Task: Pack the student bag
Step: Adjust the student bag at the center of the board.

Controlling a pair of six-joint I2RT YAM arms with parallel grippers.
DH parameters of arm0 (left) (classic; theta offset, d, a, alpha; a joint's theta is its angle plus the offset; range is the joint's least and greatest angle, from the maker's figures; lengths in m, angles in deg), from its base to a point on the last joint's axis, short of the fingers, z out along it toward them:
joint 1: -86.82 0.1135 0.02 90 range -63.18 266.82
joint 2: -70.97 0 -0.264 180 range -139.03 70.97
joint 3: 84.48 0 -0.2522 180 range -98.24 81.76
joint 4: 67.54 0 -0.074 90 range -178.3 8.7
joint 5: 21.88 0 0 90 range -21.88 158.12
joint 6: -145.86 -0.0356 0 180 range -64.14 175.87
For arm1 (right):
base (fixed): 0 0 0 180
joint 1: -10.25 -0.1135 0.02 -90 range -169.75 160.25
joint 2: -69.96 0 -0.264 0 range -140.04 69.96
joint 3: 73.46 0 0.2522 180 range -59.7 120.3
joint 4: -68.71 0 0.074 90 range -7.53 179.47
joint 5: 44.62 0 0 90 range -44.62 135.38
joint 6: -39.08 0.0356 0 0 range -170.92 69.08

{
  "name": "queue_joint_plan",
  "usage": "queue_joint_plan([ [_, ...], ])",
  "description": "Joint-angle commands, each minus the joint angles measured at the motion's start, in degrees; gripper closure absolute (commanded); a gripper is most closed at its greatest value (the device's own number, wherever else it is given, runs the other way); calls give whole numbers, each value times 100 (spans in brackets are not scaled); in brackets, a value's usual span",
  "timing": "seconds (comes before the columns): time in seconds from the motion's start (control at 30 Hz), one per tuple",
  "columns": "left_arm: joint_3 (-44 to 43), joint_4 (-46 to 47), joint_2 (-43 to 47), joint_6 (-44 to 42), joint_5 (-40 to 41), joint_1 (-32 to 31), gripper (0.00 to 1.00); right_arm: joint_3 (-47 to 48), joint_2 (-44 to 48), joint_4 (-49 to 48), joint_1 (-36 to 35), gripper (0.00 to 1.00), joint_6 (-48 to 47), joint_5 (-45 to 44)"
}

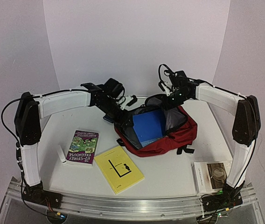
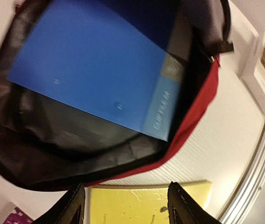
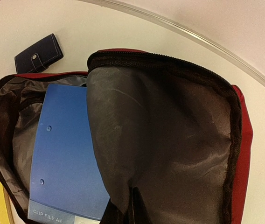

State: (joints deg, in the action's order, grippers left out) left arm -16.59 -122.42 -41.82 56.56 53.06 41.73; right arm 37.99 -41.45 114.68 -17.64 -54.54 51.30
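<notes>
We see the student bag (image 1: 181,135) lying open mid-table, with a blue folder (image 3: 62,154) marked "CLIP FILE A4" inside. Our right gripper (image 3: 130,210) is pinched on the bag's grey lining. The left gripper (image 2: 125,198) hangs over the rim, fingers apart, empty. Beside the bag lies a purple book (image 1: 82,147), "117-STOREY TREEHOUSE".
</notes>
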Motion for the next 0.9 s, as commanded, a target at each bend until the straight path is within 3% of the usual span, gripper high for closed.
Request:
queue_joint_plan([
  [0.0,511,-85,154,-1062,-155,-345,39,143,-108,-81,38,100,116,127],
  [0.2,1457,1024,182,-2156,829,-822,41,204,-215,-36,36,100,190,262],
  [0.37,2116,2075,389,-2974,935,-853,43,161,-204,0,38,100,169,277],
  [0.63,1987,2345,51,-3644,711,-995,46,161,-230,22,33,100,187,311],
  [0.87,1689,2423,-402,-3510,533,-1094,50,147,-215,31,38,100,193,335],
])
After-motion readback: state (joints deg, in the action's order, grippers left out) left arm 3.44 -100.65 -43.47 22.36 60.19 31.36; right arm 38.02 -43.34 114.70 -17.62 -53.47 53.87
